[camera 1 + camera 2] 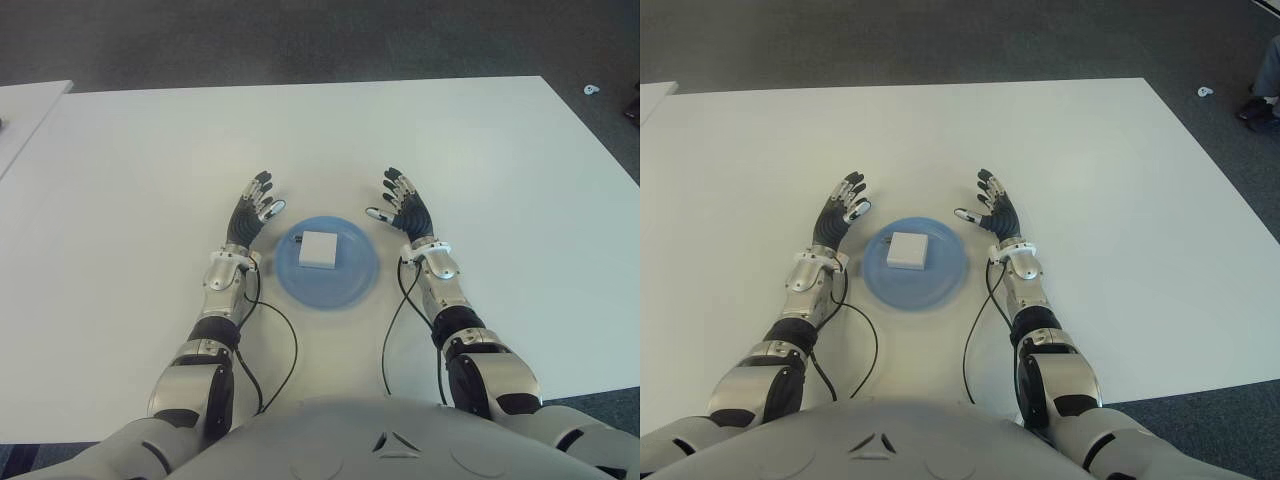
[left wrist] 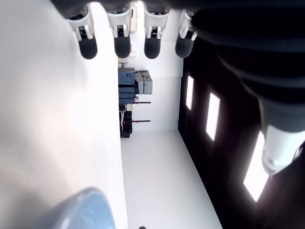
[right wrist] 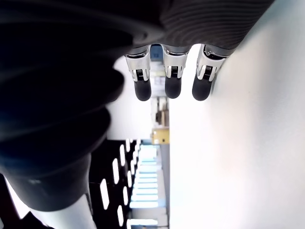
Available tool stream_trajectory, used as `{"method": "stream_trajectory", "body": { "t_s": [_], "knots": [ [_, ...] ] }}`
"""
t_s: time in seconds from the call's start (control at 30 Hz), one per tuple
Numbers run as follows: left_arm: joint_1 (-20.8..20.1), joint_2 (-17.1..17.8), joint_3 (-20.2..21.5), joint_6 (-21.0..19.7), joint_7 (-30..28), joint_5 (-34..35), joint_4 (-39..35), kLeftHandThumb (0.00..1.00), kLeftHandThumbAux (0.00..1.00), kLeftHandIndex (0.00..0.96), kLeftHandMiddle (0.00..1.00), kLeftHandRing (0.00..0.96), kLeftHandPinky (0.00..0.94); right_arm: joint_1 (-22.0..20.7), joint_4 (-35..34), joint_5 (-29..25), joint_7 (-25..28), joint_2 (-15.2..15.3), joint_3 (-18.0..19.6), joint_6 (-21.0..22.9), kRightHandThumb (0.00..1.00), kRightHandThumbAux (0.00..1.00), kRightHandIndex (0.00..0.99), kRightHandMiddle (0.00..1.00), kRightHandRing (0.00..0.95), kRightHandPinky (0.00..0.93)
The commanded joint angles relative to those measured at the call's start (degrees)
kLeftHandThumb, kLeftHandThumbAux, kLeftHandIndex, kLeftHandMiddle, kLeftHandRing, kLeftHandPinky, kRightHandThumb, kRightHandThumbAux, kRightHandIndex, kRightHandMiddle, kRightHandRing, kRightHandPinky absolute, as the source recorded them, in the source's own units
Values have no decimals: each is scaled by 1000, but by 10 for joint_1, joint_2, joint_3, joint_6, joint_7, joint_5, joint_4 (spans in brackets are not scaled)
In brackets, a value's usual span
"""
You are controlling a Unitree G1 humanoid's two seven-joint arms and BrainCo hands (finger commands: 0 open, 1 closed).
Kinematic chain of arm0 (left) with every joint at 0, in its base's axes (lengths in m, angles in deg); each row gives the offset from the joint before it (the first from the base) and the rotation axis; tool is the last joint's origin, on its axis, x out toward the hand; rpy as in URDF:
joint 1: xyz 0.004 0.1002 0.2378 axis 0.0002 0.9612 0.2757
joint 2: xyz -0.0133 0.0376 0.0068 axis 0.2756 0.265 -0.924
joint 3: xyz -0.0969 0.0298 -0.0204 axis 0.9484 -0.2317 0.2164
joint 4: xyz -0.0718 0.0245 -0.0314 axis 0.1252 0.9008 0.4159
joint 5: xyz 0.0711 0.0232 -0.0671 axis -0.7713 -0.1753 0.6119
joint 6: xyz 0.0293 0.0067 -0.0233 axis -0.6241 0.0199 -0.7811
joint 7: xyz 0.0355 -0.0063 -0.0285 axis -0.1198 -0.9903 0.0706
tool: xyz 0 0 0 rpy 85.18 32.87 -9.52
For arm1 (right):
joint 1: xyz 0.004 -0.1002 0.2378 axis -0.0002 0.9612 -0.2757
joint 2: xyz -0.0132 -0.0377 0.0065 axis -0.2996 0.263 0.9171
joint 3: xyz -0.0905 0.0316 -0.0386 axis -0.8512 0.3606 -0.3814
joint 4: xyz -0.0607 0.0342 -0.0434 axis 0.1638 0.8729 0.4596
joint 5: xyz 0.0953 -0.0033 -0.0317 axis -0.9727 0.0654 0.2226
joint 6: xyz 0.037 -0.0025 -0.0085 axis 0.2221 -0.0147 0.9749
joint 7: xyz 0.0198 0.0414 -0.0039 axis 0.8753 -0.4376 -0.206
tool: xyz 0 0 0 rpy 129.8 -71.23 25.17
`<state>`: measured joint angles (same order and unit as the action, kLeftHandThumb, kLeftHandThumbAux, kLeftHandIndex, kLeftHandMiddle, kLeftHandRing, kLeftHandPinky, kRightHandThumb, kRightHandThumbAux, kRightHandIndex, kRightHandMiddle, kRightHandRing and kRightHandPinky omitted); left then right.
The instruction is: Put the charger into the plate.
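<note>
White surface point(image 1: 450, 140), grey floor beyond. Item: blue plate point(image 1: 352, 285), centred before me; white charger point(image 1: 319, 249) lies in it. My left hand point(image 1: 250, 215) just left of the plate, fingers spread, empty. My right hand point(image 1: 403, 208) just right, likewise spread, empty. Left wrist view alone shows the plate's rim; right wrist view shows only fingertips point(image 3: 172, 88).

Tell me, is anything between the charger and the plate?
Nothing visible: the charger already lies in the blue plate. The left hand and right hand flank the plate, open and empty.
</note>
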<state>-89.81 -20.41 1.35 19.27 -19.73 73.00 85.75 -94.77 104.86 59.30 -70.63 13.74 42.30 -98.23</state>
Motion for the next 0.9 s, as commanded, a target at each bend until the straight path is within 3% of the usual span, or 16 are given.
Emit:
{"method": "stream_trajectory", "body": {
  "t_s": [0.03,0.5,0.9],
  "knots": [
    [24,4,-4,-25,-9,-2,9,20,594,0,0,0,20,26,50,-7,-11,-5,10,43,0,832,0,0,0,5],
    [27,6,-15,-47,19,-26,-1,15,590,0,5,4,32,19,70,-20,-5,-2,33,43,0,754,0,0,0,0],
    [29,5,-24,-69,32,-32,-14,11,599,0,8,6,31,22,71,-10,-11,5,28,44,0,714,0,0,0,0]
  ]
}}
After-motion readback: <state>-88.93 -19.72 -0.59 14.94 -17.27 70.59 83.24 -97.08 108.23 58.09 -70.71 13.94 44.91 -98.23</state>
